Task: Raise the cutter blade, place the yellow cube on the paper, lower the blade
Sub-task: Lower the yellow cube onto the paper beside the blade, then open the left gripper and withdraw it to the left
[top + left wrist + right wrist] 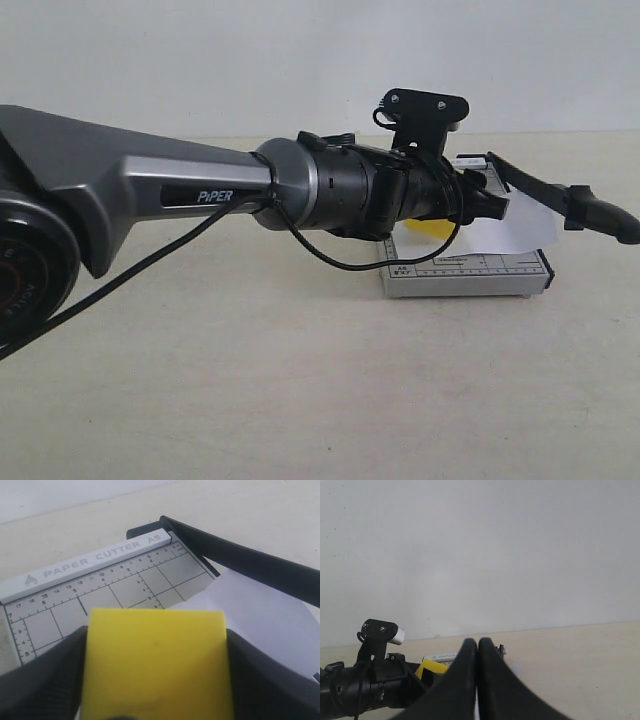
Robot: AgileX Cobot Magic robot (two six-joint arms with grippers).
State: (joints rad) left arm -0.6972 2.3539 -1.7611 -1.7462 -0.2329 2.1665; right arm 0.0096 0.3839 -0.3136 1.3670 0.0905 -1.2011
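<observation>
Two black fingers of the right gripper fill the front of its wrist view, pressed flat together with nothing showing between them. Beyond them the long grey left arm reaches across the pale beige table toward the small grey paper trimmer board.

The left gripper is clamped on the bright yellow plastic cube, one dark finger on each side of it. The cube hangs over the near part of the gridded board, just beside the edge of the plain white paper sheet; whether it touches either surface cannot be told.

The paper lies partly on the board and sticks out past its cutting side. Above it, the long thin black cutter blade is lifted clear of the board, hinged at the far corner, its thick rounded handle out in the air past the trimmer. Farthest back stands a plain white wall.
</observation>
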